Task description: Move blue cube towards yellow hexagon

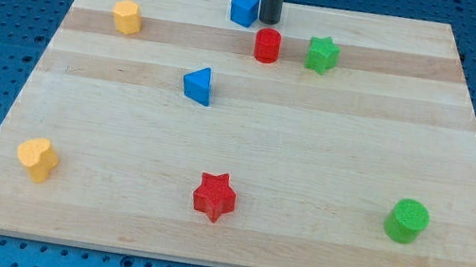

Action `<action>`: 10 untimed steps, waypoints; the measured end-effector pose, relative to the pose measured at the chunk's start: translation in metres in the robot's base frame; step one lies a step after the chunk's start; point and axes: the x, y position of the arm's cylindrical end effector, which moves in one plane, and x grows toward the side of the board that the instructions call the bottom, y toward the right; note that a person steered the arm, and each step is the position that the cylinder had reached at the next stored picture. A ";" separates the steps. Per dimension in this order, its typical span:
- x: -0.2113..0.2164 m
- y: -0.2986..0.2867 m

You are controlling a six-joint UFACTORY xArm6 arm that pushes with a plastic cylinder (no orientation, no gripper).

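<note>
Camera view: my tip (268,20), a bare rod w/ no end effector to open, holds nothing, just right of blue cube (244,8) at tabletop (310,164) top edge; yellow hexagon (126,16) well apart near top-left corner; push mostly left to do.

Blue cube (244,8) top centre, seemingly tilted; yellow hexagon (126,16) top left.

Pale, smooth wooden board (246,144)

red cylinder (267,46), green star (322,55), blue triangle (199,85), red star (215,196)
</note>
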 end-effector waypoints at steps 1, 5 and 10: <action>-0.012 -0.002; -0.017 -0.109; 0.045 -0.133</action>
